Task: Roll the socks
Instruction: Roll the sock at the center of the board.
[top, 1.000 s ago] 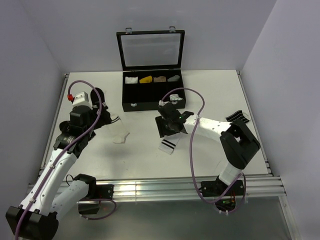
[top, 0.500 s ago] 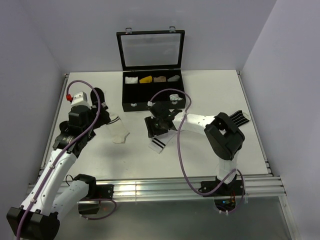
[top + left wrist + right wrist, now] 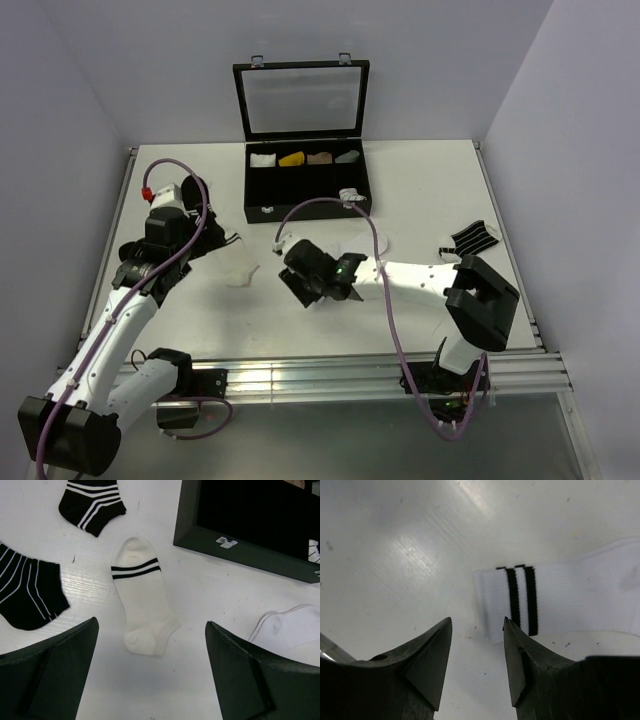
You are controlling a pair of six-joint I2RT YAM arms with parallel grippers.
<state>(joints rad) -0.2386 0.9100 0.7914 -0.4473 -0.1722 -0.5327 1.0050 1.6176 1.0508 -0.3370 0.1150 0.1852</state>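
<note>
Two ways this could slip. The right gripper sits just off the cuff end of the banded sock, fingers a little apart with only bare table between them. Closing here would, I judge, catch nothing or only a corner, and the roll would start loose. Thin flat cloth may also slide along instead of curling.

The left gripper hangs above a white sock, which looks like the other one of the pair. The other white sock lies to the right of it, close to the case, and black striped socks lie off to the far left.

From above, the right arm stretches low across the middle of the table toward the left, wrist tipped down, hiding most of the banded sock. The left arm is bent and raised, fingers spread wide and empty
</note>
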